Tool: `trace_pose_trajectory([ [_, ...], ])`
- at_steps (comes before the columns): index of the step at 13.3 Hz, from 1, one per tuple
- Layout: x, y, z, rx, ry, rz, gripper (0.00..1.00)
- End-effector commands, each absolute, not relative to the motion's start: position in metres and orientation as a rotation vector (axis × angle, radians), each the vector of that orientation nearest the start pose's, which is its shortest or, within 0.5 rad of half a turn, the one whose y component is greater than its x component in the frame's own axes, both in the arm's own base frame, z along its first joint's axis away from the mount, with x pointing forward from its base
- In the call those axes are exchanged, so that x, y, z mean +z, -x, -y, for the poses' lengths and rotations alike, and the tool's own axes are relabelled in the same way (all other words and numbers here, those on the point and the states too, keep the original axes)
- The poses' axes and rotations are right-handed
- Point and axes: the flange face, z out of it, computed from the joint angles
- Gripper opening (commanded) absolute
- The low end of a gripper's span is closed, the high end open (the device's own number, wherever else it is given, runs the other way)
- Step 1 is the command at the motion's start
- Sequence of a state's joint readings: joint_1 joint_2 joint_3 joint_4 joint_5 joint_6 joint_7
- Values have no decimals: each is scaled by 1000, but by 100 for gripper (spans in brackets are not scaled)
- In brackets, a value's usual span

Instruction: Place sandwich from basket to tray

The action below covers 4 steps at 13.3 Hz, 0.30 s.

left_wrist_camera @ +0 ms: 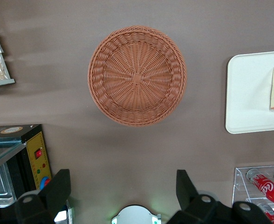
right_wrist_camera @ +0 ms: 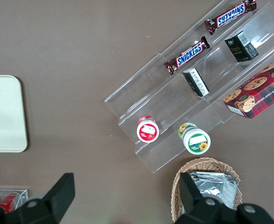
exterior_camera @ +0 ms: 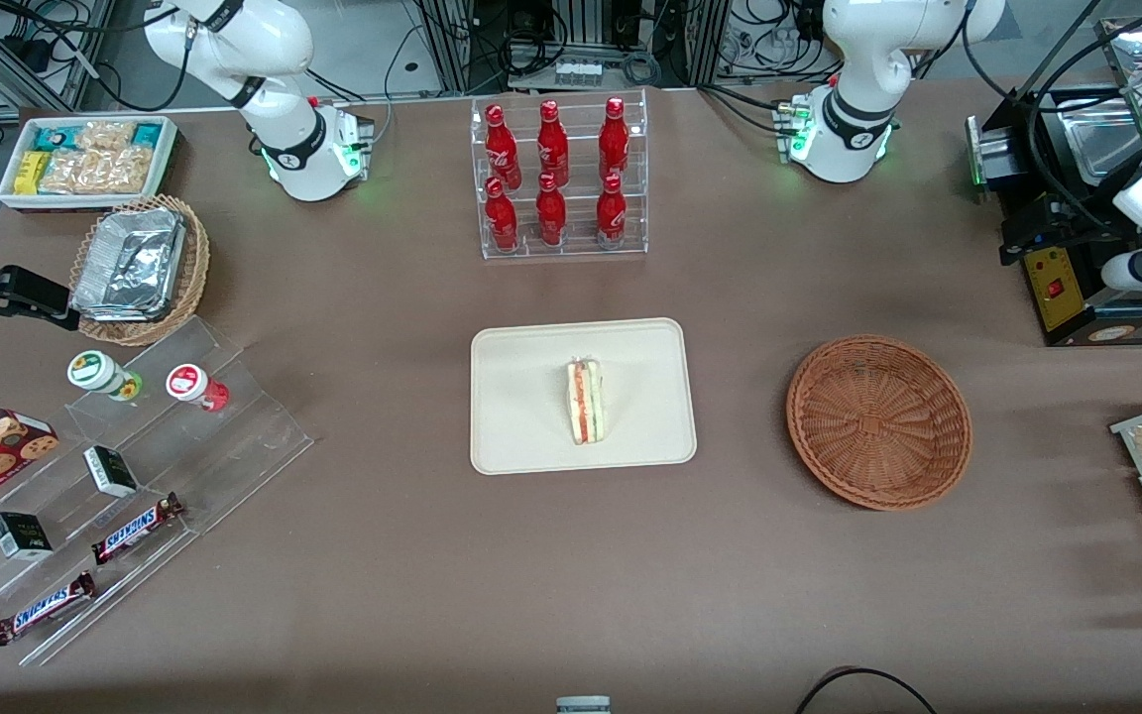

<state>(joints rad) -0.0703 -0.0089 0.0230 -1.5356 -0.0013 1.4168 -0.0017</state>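
The sandwich point(exterior_camera: 587, 401) is seen on the tray point(exterior_camera: 521, 436), the basket point(exterior_camera: 878, 421) emptied, the released claw point(left_wrist_camera: 123, 191) held high above the basket, nothing left to move.

Even, bright overhead light is cast across the brown table point(exterior_camera: 353, 555) — shadows are soft and faint, seen beneath the basket point(exterior_camera: 878, 421). Glare is caught on the foil trays point(exterior_camera: 130, 263). The gripper point(left_wrist_camera: 123, 193), fingers apart, is rendered dark — slightly blurred.

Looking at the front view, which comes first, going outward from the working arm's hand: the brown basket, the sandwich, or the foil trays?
The hand is open, held high above the table.
1. Basket, empty, nearest.
2. Sandwich, on the tray mid-table.
3. Foil trays, toward the parked arm's end.
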Motion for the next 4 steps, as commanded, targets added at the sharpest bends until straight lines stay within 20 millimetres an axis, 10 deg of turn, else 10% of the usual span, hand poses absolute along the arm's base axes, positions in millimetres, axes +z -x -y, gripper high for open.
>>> trace_pose_trajectory([
  [1, 639, -540, 25, 149, 3127, -95, 100],
  [4, 642, -549, 23, 134, 3126, -87, 100],
])
